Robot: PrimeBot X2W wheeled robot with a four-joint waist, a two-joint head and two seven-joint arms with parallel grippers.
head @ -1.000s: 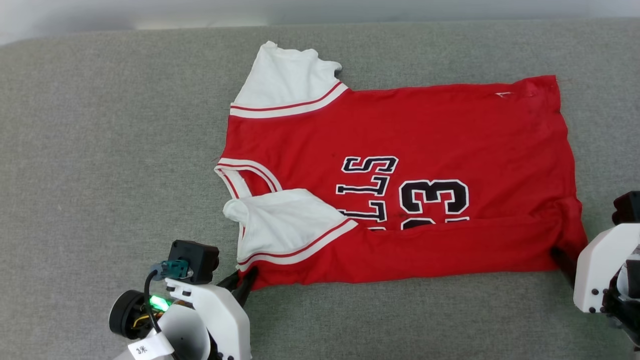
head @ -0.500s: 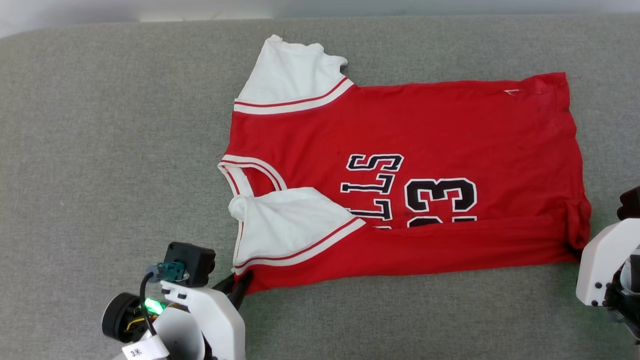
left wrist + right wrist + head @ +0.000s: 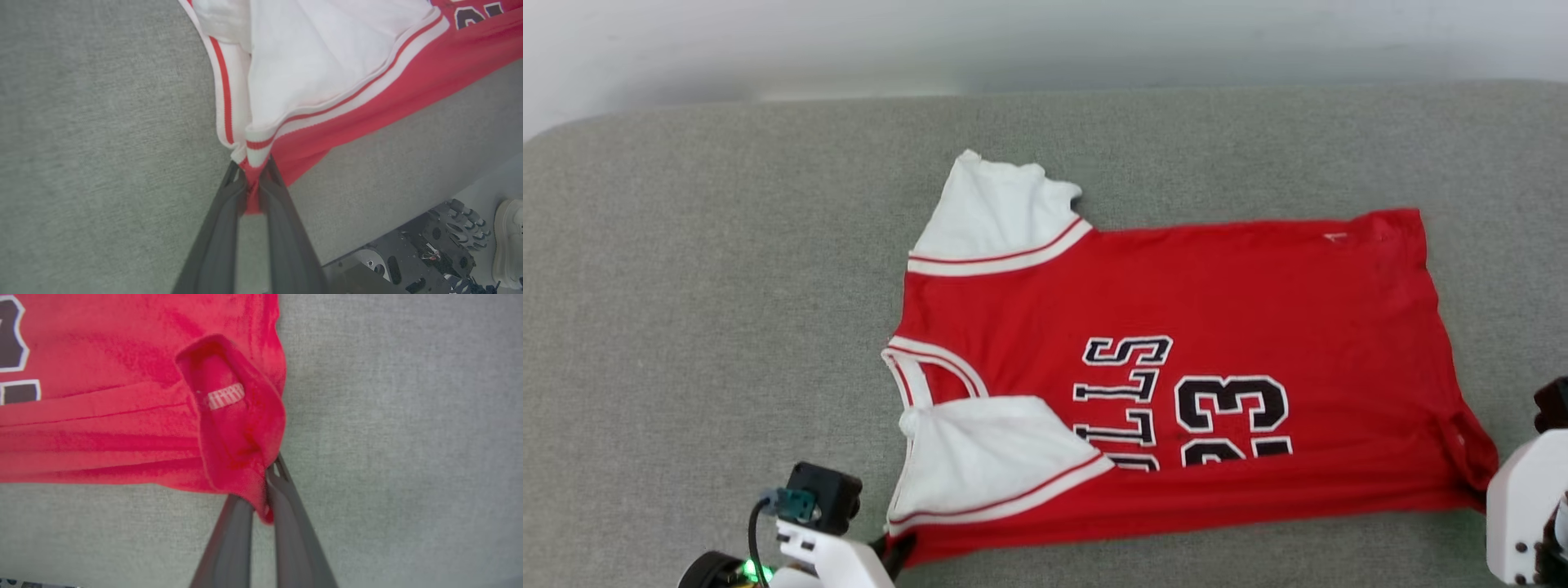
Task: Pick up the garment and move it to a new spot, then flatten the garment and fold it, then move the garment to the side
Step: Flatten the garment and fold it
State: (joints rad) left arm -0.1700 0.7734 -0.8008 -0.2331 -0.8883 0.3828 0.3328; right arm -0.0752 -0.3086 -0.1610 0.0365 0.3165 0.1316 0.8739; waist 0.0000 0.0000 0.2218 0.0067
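- Grey fabric surface (image 3: 686,286), with a pale wall (image 3: 1045,41) along its 12 o'clock edge.
- The garment (image 3: 1217,302) lies spread at centre, collar toward 9 o'clock, hem toward 3.
- Left gripper (image 3: 252,173) pinches its shoulder corner at 7 o'clock.
- Right gripper (image 3: 261,486) pinches the hem corner at 4 o'clock.

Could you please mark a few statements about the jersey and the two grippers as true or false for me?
1. The left gripper is shut on the red jersey at its corner by the near sleeve. True.
2. The right gripper is open, clear of the cloth. False: it is shut on the hem corner.
3. The near white sleeve lies folded onto the chest. True.
4. The jersey lies on a wooden table. False: it lies on a grey fabric surface.
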